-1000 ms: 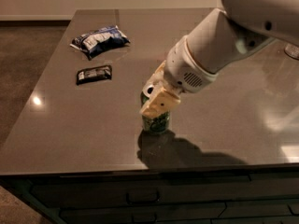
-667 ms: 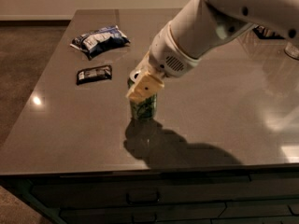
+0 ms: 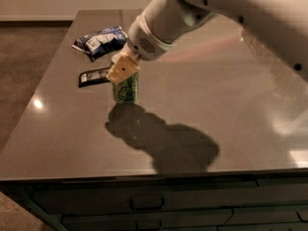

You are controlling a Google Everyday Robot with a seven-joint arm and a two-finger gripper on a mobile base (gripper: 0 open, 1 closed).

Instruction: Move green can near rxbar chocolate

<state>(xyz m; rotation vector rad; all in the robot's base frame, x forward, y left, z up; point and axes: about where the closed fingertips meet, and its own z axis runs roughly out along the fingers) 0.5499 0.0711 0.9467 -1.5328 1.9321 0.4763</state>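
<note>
The green can (image 3: 126, 89) is held upright just above the grey table (image 3: 216, 105), left of centre, with pale swirl markings on its side. My gripper (image 3: 122, 69) comes down from the upper right and is shut on the can's top; its pale fingers (image 3: 121, 70) hide the silver lid. The rxbar chocolate (image 3: 94, 77), a small flat black wrapper, lies just left of the can, a short gap away.
A crinkled blue-and-white snack bag (image 3: 101, 41) lies behind the bar, near the table's far left. My white arm (image 3: 231, 8) crosses the upper right. The table's front edge and dark drawers (image 3: 144, 203) are below.
My gripper has carried the green can left and towards the back of the table, closer to the black bar. The bar and the bag have not moved.
</note>
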